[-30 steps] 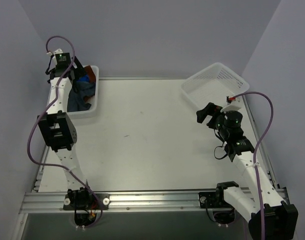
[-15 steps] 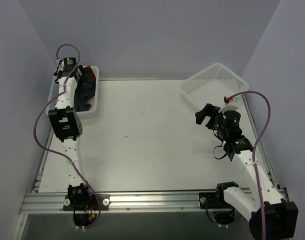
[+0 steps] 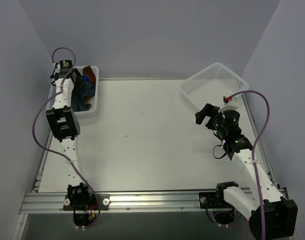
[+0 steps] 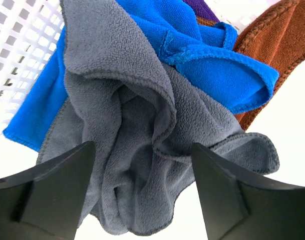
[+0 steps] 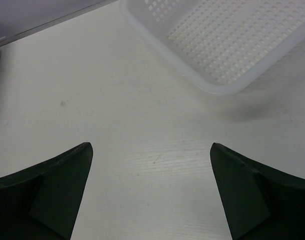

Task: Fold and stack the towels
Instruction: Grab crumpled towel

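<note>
At the left basket (image 3: 87, 112): left hand (image 4: 142, 150), its arm stretched farther than before, held fingers apart astride the grey towel (image 4: 117, 75).
Right hand (image 5: 149, 145): unmoved above desk (image 5: 117, 100), wide open, empty.

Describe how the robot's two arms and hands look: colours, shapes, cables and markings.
Both the left arm and right arm are built of white links with boxy black joint housings. A purple cable loops loosely along each. The right wrist carries a small green light. The left hand and right hand each have two broad, matt black, wedge-shaped fingers.
</note>
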### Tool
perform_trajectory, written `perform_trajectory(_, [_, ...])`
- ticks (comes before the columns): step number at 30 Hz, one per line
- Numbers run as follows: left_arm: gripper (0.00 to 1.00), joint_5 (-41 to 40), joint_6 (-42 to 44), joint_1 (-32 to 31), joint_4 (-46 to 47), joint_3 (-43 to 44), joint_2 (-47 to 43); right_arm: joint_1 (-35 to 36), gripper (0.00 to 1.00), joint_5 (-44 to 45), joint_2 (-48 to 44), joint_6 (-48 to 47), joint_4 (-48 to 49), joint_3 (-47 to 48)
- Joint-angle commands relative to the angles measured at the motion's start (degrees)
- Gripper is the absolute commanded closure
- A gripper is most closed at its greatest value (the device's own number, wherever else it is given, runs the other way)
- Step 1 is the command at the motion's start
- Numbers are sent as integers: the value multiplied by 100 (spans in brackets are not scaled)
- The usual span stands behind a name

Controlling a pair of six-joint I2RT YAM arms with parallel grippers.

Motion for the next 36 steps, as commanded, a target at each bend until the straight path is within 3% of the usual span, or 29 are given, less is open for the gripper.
perform_trajectory(1, [28,74,-143,38,149,334,3,45,0,101,45,-117,16,249])
perform_trajectory(6, [50,162,-275,38,316,351,56,36,0,66,63,-126,16,232])
perform_trajectory(10, [83,188,-293,38,421,343,74,36,0,75,80,-152,16,232])
perform_trajectory(11, [97,189,-293,38,413,343,74,36,0,75,72,-152,16,232])
perform_trajectory(17, [98,189,-223,3,728,-17,-505,36,0,48,54,-152,25,241])
perform_trajectory(25, [98,39,-126,-182,2055,-2184,-2657,54,0,4,-8,-143,43,223])
perform_trajectory(31, [98,-329,-3,-647,3304,-3970,-4451,63,0,92,-157,-99,25,162])
perform_trajectory(35, [98,99,41,-1051,3524,-4262,-5295,63,0,92,-297,-82,-10,161])
perform_trajectory(36, [98,214,59,-1409,3542,-4306,-5601,63,0,75,-341,-73,-28,153])
